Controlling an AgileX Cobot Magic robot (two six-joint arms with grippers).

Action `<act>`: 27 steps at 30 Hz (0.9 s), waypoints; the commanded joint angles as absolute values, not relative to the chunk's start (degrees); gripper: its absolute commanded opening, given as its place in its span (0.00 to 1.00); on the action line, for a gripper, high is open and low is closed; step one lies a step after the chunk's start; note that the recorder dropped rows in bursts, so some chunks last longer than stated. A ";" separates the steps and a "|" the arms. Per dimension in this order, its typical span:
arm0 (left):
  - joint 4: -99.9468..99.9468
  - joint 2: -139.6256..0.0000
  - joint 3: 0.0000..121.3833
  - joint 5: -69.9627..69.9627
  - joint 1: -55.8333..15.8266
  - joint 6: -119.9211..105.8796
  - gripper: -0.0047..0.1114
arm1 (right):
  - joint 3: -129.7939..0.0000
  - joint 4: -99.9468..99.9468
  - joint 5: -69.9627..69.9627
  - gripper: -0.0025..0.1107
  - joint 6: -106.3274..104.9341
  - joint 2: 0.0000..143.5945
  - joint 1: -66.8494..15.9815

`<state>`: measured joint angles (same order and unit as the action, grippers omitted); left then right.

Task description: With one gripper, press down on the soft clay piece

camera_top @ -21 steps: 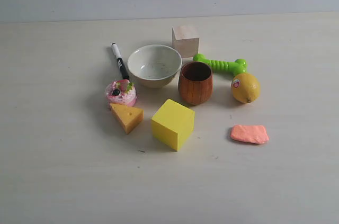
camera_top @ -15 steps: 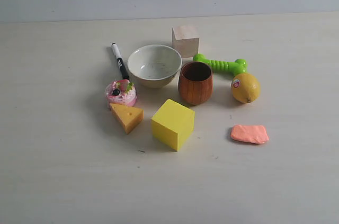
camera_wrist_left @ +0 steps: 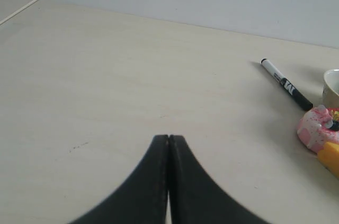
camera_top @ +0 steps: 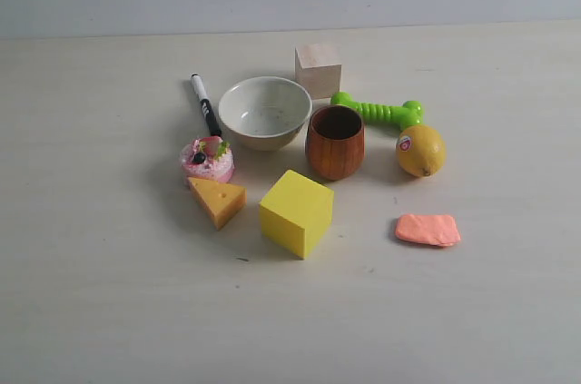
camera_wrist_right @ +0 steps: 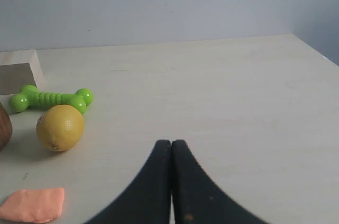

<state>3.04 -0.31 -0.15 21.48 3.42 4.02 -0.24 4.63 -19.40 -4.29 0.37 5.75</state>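
The soft clay piece [camera_top: 428, 230] is a flat salmon-pink lump lying on the table at the right front, below the lemon [camera_top: 420, 150]. In the right wrist view the clay piece [camera_wrist_right: 33, 205] shows at the picture's edge, off to the side of my right gripper [camera_wrist_right: 171, 142], which is shut with nothing in it and apart from the clay. My left gripper [camera_wrist_left: 168, 137] is shut too, over bare table, far from the clay. Neither arm shows in the exterior view.
A yellow cube [camera_top: 296, 212], cheese wedge [camera_top: 218, 201], pink toy cake [camera_top: 208, 158], white bowl [camera_top: 265, 112], brown cup [camera_top: 335, 142], wooden block [camera_top: 318, 69], green toy bone [camera_top: 378, 112] and black marker [camera_top: 205, 104] crowd the table's middle.
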 commanded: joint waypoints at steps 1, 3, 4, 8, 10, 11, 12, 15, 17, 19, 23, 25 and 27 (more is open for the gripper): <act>3.39 0.00 0.00 20.81 3.37 4.35 0.04 | 0.00 4.59 -17.21 0.02 -4.51 0.00 5.98; 3.39 0.00 0.00 20.81 3.37 4.35 0.04 | 0.00 4.59 -12.48 0.02 -4.51 0.00 5.98; 3.39 0.00 0.00 20.81 3.37 4.35 0.04 | 0.00 4.59 -9.02 0.02 -4.36 0.00 5.98; 3.39 0.00 0.00 20.81 3.37 4.35 0.04 | 0.00 4.59 4.24 0.02 -4.36 0.00 5.98; 3.39 0.00 0.00 20.81 3.37 4.35 0.04 | 0.00 4.59 8.03 0.02 -4.36 0.00 5.98; 3.39 0.00 0.00 20.81 3.37 4.35 0.04 | 0.00 4.59 9.26 0.02 -4.36 0.00 5.98; 3.39 0.00 0.00 20.81 3.37 4.35 0.04 | 0.00 4.59 9.69 0.02 -4.36 0.00 5.98; 3.39 0.00 0.00 20.81 3.37 4.35 0.04 | 0.00 4.59 10.72 0.02 -4.89 0.00 5.98; 3.39 0.00 0.00 20.81 3.37 4.35 0.04 | 0.00 4.59 13.78 0.02 -4.90 0.00 5.98; 3.39 0.00 0.00 20.81 3.37 4.35 0.04 | 0.00 4.59 18.19 0.02 -4.90 0.00 5.98; 3.39 0.00 0.00 20.81 3.37 4.35 0.04 | 0.00 4.59 30.59 0.02 2.34 0.00 5.98; 3.39 0.00 0.00 20.81 3.37 4.35 0.04 | -3.59 4.59 24.75 0.02 5.82 0.00 5.98; 3.39 0.00 0.00 20.81 3.37 4.35 0.04 | -6.98 4.59 16.66 0.02 5.82 0.52 5.98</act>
<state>3.04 -0.31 -0.15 21.48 3.42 4.02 -3.03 4.63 24.46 4.34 0.24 5.75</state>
